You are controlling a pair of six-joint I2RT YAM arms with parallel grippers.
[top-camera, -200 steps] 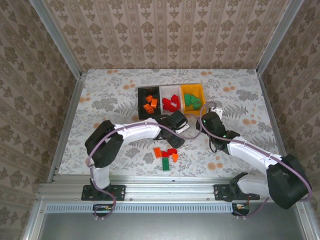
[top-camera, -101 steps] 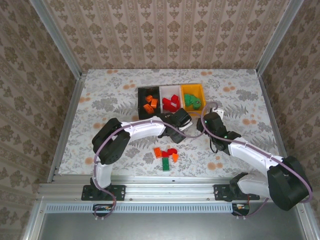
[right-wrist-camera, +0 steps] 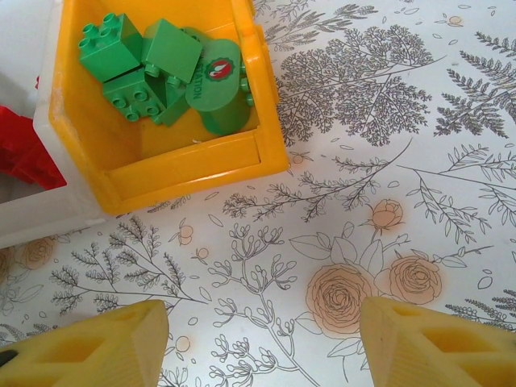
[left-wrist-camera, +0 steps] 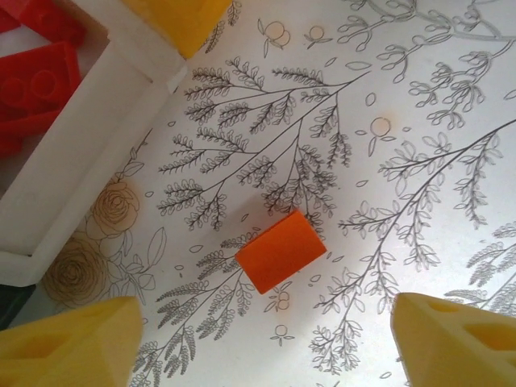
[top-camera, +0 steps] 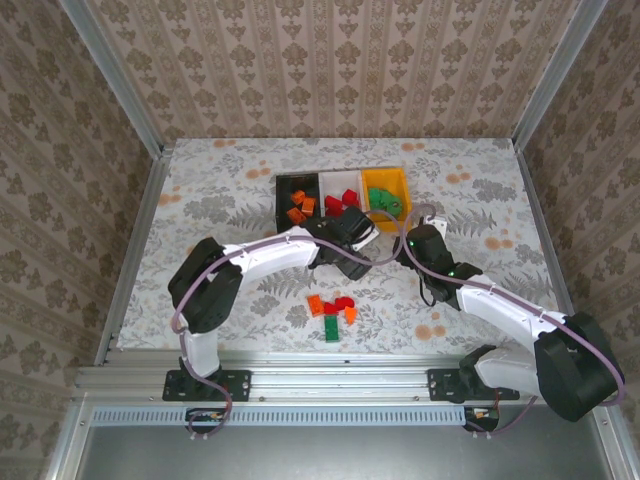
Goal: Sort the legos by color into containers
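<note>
Left arm reaching farther toward bins than second ago, left claw (left-wrist-camera: pixel 262 310) now hanging just beside near wall of white rectangular plastic bin (left-wrist-camera: pixel 97 121), spread wide. Small orange plastic brick (left-wrist-camera: pixel 280 251) lying free on floral counter (left-wrist-camera: pixel 419 121) below spread claw, touching neither finger, near white bin holding red bricks (left-wrist-camera: pixel 40 72). Right claw (right-wrist-camera: pixel 260 310) hovering spread, pinching nothing, near orange-yellow plastic bin (right-wrist-camera: pixel 193 169) holding green bricks (right-wrist-camera: pixel 153 72). Loose mixed-colour bricks (top-camera: pixel 335 312) sitting nearer arm bases.

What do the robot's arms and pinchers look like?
The left arm and right arm are white tubes with chunky black joints. Thin purplish cables run along them. The left gripper and right gripper have bright yellow wedge-shaped fingers with hollow dents.
</note>
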